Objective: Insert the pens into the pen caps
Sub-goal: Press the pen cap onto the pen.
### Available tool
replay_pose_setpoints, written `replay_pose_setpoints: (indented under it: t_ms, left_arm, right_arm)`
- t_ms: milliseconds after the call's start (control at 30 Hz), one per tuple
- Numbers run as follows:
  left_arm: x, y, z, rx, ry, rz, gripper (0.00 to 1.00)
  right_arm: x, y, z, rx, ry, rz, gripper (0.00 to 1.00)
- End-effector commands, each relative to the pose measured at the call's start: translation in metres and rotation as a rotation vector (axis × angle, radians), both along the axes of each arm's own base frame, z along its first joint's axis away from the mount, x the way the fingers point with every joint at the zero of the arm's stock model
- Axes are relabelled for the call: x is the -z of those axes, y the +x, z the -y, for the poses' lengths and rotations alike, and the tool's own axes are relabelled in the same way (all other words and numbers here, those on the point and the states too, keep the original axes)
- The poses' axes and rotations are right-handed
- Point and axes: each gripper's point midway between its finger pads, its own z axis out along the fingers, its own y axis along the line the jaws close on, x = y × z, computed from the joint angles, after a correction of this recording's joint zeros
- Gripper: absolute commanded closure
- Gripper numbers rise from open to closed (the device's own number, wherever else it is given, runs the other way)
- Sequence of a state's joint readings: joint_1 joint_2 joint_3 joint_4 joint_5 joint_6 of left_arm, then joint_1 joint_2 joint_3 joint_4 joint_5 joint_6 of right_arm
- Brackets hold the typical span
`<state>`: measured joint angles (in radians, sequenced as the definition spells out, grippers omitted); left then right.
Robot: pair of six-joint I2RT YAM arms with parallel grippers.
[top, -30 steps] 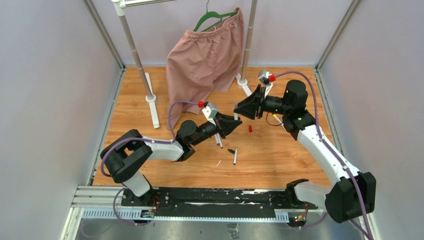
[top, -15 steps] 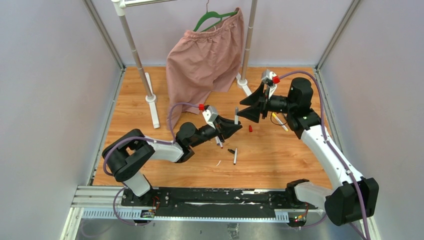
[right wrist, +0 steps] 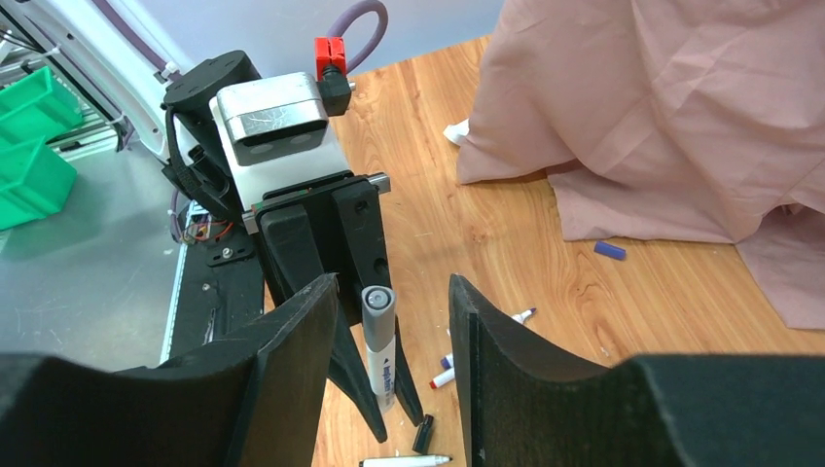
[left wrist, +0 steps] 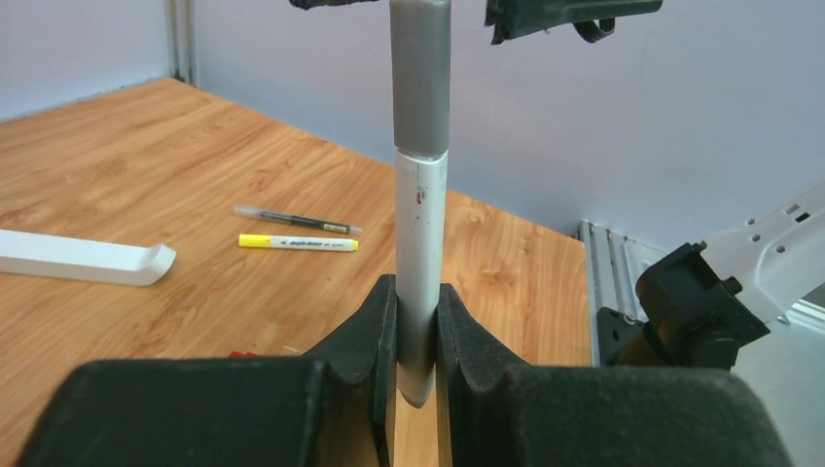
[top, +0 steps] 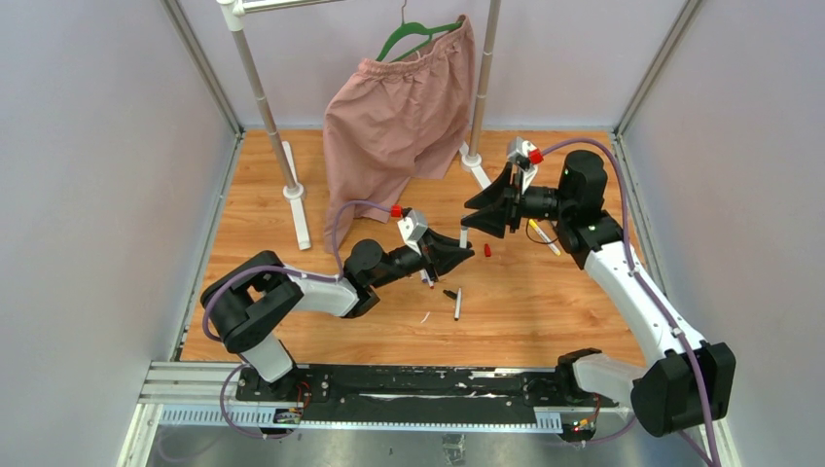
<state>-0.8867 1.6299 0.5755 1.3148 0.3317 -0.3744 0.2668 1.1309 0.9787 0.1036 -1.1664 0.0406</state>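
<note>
Two arms meet nose to nose over the middle of the wooden table (top: 545, 311). The left arm (top: 302, 290) lies low, folded at the elbow near its base and stretched to the right and away. Its left gripper (top: 455, 255) is clamped tight on the lower end of a white pen (left wrist: 420, 224), which stands upright between the pads with a grey cap (left wrist: 420, 78) seated on its top end. The right arm (top: 632, 282) climbs from its base at the near right, bends at a raised elbow toward the far right side, and turns its forearm roughly level and leftward. The right gripper (right wrist: 389, 292) faces the left one with its jaws spread, one finger on either side of the grey cap with a clear gap to each, touching nothing. Loose on the boards near the grippers lie a red cap (top: 487, 250), a black cap (top: 450, 293) and a second pen (top: 458, 304). A purple cap (right wrist: 610, 250) rests close to the hem of pink shorts (top: 399, 117) that hang from a green hanger (top: 413, 34). A yellow-capped pen (left wrist: 297, 242) lies just beside a dark pen (left wrist: 297, 223), near the right arm.
</note>
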Motion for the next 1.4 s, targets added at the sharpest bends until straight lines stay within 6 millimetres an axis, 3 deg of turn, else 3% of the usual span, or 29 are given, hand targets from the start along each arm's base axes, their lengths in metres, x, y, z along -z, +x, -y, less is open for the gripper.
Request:
replay_pose_setpoints:
  t_ms: [0,133,433,667,833,1033,1133,1300,1367]
  left_arm:
    - [-0.006,-0.004,0.003,0.018,-0.017,0.030,1.00]
    - [-0.007,-0.004,0.003,0.019,-0.019,0.029,1.00]
    - [-0.007,-0.001,0.002,0.005,-0.023,0.024,1.00]
    - [-0.025,0.006,-0.005,-0.049,-0.078,0.005,1.00]
    - [-0.052,0.014,-0.017,-0.116,-0.174,0.009,1.00]
    - [-0.093,0.033,-0.049,-0.190,-0.258,0.073,1.00]
    - [-0.116,0.026,-0.063,-0.117,-0.294,0.161,1.00]
    - [-0.147,-0.003,-0.070,0.083,-0.291,0.324,1.00]
    - [-0.156,0.000,-0.075,0.049,-0.305,0.344,1.00]
  right_arm:
    - [0.000,-0.002,-0.002,-0.031,0.001,-0.010,0.51]
    - [0.002,-0.003,-0.005,-0.042,-0.003,-0.017,0.56]
    - [0.003,-0.009,-0.009,-0.079,-0.009,-0.016,0.84]
    - [0.011,-0.008,-0.012,-0.067,-0.009,-0.025,1.00]
    - [0.025,-0.005,-0.017,-0.056,-0.008,-0.082,1.00]
    - [0.049,-0.009,-0.031,-0.112,-0.023,-0.194,1.00]
    - [0.056,-0.012,-0.037,-0.147,-0.031,-0.257,1.00]
    - [0.068,-0.023,-0.048,-0.228,-0.048,-0.318,1.00]
    - [0.071,-0.029,-0.053,-0.260,-0.056,-0.329,1.00]
